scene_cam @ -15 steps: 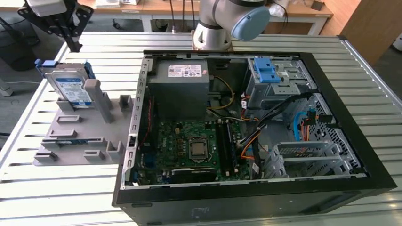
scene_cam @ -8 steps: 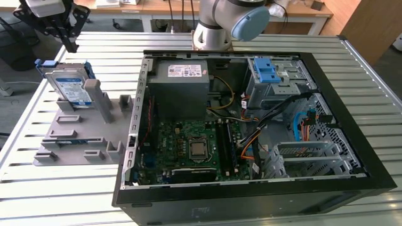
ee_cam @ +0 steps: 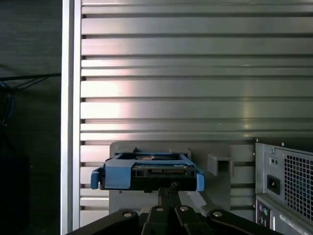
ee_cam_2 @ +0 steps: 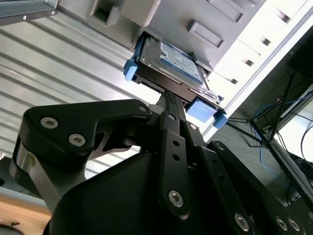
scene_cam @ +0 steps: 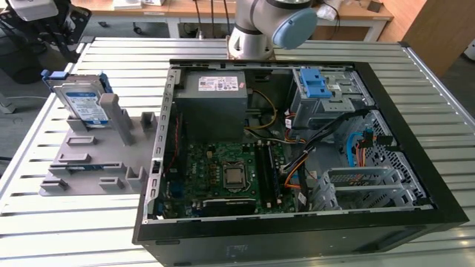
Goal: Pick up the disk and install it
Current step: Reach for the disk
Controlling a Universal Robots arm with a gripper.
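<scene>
The disk [scene_cam: 80,103] is a silver hard drive with a white-and-blue label in a blue carrier. It stands on edge in a slot of the grey holder [scene_cam: 89,161] at the exterior view's left. In both wrist views I look along the gripper at the disk [ee_cam_2: 171,61] [ee_cam: 146,171]. My gripper [ee_cam_2: 168,98] [ee_cam: 169,188] is shut with its black fingers pressed together and nothing between them. Its tips point at the disk's near edge, in line with its middle and apart from it.
An open computer case [scene_cam: 297,139] lies to the right of the holder, with a motherboard, cables and a drive bay holding a blue latch [scene_cam: 315,83]. Its rear corner [ee_cam: 286,181] stands close beside the holder [ee_cam: 215,152]. Both rest on a slatted metal table [scene_cam: 44,222].
</scene>
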